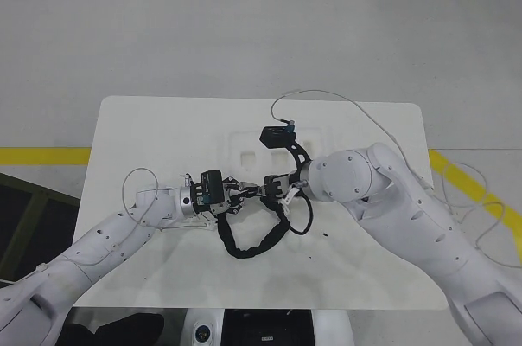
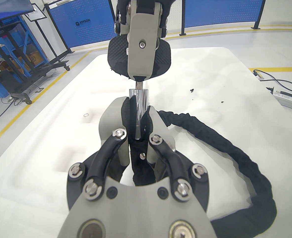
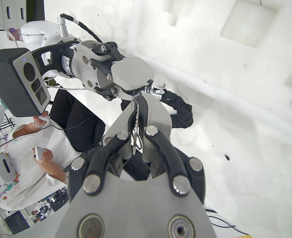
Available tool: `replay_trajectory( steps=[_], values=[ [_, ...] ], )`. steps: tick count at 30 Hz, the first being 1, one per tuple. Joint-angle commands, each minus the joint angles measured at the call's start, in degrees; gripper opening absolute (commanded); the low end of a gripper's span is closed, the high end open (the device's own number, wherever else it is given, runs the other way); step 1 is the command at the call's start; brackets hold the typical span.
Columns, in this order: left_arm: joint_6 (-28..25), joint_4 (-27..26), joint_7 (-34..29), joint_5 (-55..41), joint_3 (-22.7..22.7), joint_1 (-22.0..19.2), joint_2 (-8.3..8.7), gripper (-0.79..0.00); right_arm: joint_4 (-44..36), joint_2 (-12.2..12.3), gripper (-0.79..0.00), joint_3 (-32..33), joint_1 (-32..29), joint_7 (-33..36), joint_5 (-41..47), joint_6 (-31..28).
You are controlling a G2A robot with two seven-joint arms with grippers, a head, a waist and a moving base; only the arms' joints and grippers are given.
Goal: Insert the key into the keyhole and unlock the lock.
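Left claw (image 2: 139, 108) is clenching the lock (image 2: 139, 95) steady, so right claw (image 3: 137, 106), pinching the key (image 3: 136, 125), is lining it up end-on for insertion.

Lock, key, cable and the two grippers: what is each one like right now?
Left gripper: shut on the lock.
Right gripper: shut on the key.
Lock: lifted, keyhole end facing the key.
Key: tip at the keyhole; how far in, cannot tell.
Cable: looped, hanging in the air from the lock.
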Motion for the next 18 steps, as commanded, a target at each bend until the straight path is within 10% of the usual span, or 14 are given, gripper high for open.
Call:
replay_trajectory(
  steps=[1,6,8,11,18],
  values=[
    [0.0,0.0,0.0,0.0,0.0,0.0,0.0,-0.785,0.06,-0.03,-0.785,0.0,0.01,0.07,-0.15,0.16],
    [0.0,0.0,0.0,0.0,0.0,0.0,0.0,-0.785,0.29,-0.19,-0.785,-0.22,-0.03,-0.05,-0.36,0.11],
    [0.0,0.0,0.0,0.0,0.0,0.0,0.0,-0.785,0.37,-0.27,-0.579,-0.18,0.03,-0.13,-0.2,-0.07],
    [0.0,0.0,0.0,0.0,0.0,0.0,0.0,-0.785,0.43,-0.29,-0.468,0.1,0.1,-0.07,-0.16,-0.23],
    [0.0,0.0,0.0,0.0,0.0,0.0,0.0,-0.785,-0.78,-0.01,-0.468,1.75,-0.31,0.35,0.12,-0.58]
  ],
)
